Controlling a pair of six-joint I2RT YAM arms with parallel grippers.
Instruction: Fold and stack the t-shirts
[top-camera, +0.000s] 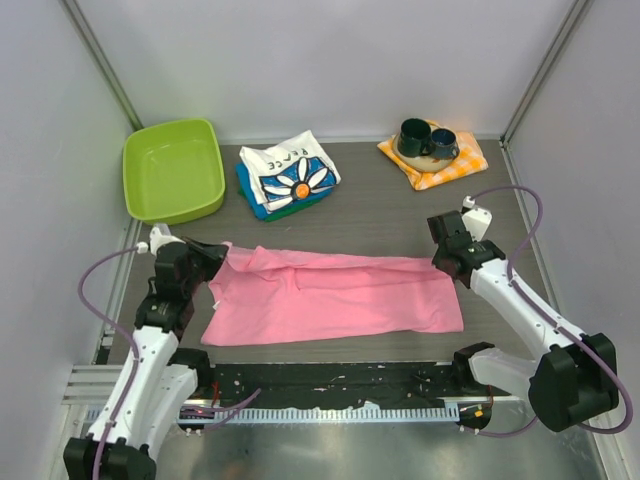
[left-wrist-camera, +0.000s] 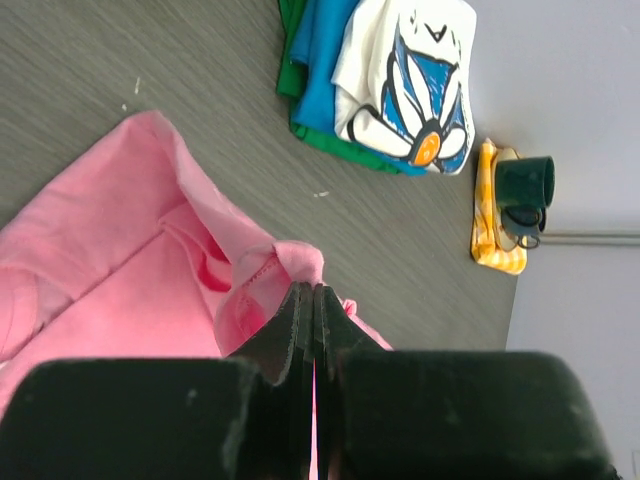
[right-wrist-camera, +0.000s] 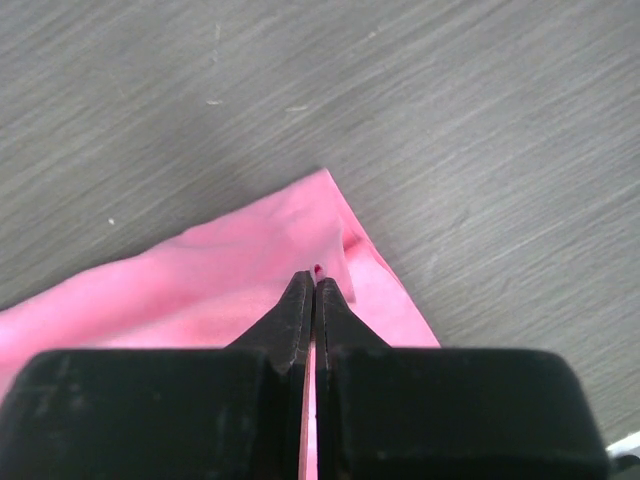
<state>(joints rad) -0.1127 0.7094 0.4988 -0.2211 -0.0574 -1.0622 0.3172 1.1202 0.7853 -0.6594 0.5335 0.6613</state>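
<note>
A bright pink t-shirt lies spread across the middle of the table, folded along its length. My left gripper is shut on its left far edge, with pink cloth bunched at the fingertips. At the shirt's right far corner my right gripper is shut on the fabric. A stack of folded t-shirts sits at the back: a white one with a blue daisy print on top of blue and green ones.
A lime green bin stands at the back left. Two dark mugs rest on an orange-and-white checked cloth at the back right. Enclosure walls stand on three sides.
</note>
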